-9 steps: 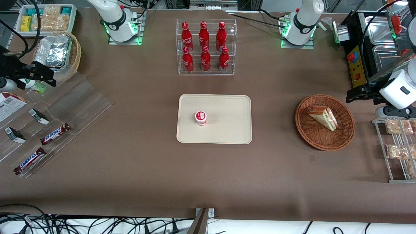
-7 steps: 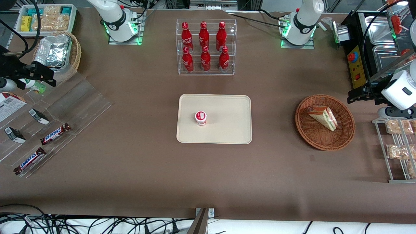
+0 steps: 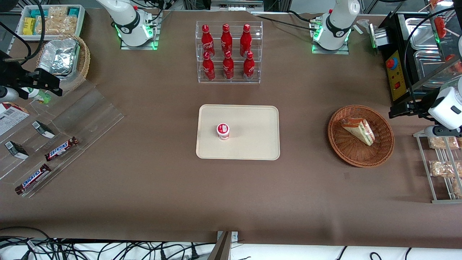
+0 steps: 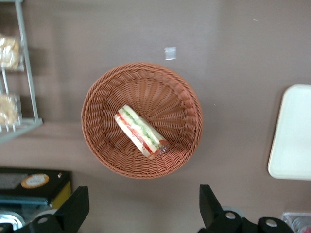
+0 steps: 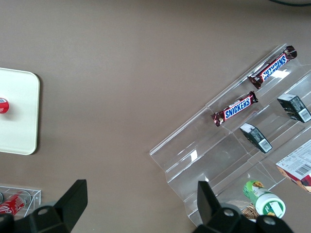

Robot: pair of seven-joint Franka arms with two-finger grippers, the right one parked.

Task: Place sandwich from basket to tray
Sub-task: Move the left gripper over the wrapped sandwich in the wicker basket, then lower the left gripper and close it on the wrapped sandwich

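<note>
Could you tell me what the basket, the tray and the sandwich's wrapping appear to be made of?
The basket looks like woven wicker, reddish-brown, its ribbed weave plain in the left wrist view. The tray seems to be matte cream plastic, smooth with rounded corners, though the material is uncertain. The sandwich seems wrapped in clear film, since its layers show through. The gripper hangs open above the basket.

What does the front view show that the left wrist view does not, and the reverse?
Front view only: the cup on the tray, the bottle rack, the Snickers bars, and the foil basket.

Left wrist view only: the basket and sandwich from straight above, with the open fingertips at the bottom edge.

Both: the sandwich lying in the basket, untouched, part of the tray, and the snack rack.
</note>
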